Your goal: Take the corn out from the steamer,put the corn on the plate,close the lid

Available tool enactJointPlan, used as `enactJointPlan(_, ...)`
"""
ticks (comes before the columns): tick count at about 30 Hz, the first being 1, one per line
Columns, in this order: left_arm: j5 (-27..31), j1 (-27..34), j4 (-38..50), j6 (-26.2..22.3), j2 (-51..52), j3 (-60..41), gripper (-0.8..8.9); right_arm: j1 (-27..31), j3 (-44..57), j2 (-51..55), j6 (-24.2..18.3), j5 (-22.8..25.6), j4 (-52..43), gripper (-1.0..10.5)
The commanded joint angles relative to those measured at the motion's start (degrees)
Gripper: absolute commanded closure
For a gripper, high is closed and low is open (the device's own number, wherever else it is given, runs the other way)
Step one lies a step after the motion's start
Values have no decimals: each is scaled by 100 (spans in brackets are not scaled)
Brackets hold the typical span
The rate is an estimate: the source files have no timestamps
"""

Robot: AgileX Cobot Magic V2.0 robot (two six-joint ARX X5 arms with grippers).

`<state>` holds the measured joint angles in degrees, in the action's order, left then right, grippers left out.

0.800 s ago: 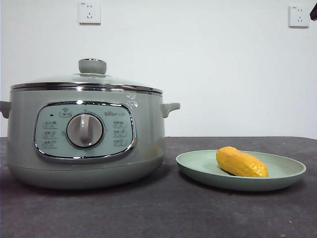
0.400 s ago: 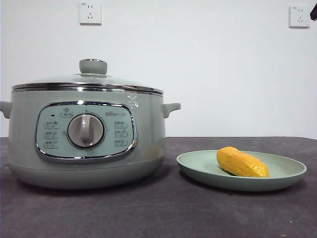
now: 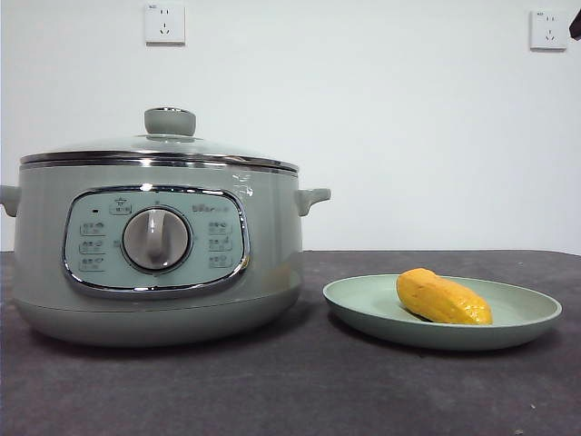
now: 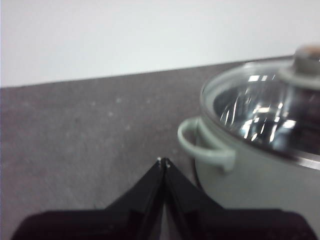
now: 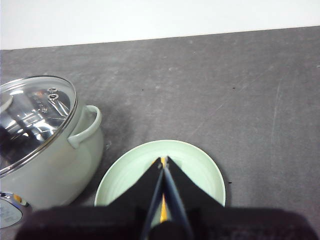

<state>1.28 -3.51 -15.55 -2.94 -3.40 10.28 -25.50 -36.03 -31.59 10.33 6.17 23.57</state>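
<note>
Both tools are idle: the left gripper (image 4: pixel 163 161) hangs beside the steamer (image 3: pixel 154 245) with its jaws pressed together on nothing, above bare table (image 3: pixel 300 391) near one of the side handles, and the right gripper (image 5: pixel 163 160) hovers above the plate (image 5: pixel 200 165) with its jaws likewise clenched and empty. As far as the pictures show, the task looks finished. The corn (image 3: pixel 442 298) lies on the plate, on its side and about in the middle of the dish, and the lid (image 3: pixel 159 150) sits level on the steamer's steel rim with its knob upright, so nothing seems left but for the arms to stay clear. The front view gives the whole corn, the lid's seating along the rim and the control panel with its dial, but of the arms only a black tip at the top right corner. The right wrist view hides nearly all of the corn behind its own jaws, leaving a thin yellow sliver between them, yet it shows the plate just beside the steamer without touching. The left wrist view shows through the glass into a steel interior, blurred.
</note>
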Motion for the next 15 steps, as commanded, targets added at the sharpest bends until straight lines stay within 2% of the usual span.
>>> enactJointPlan(1, -17, 55, 286, 146, 107, -426, 816, -9, 61, 0, 55, 20, -35, 946)
enactJointPlan(8, -17, 63, 302, 192, 332, -890, 816, -9, 61, 0, 55, 20, -35, 946)
enactJointPlan(15, 0, 63, 234, 313, 328, -907, 816, -9, 61, 0, 55, 20, -31, 946)
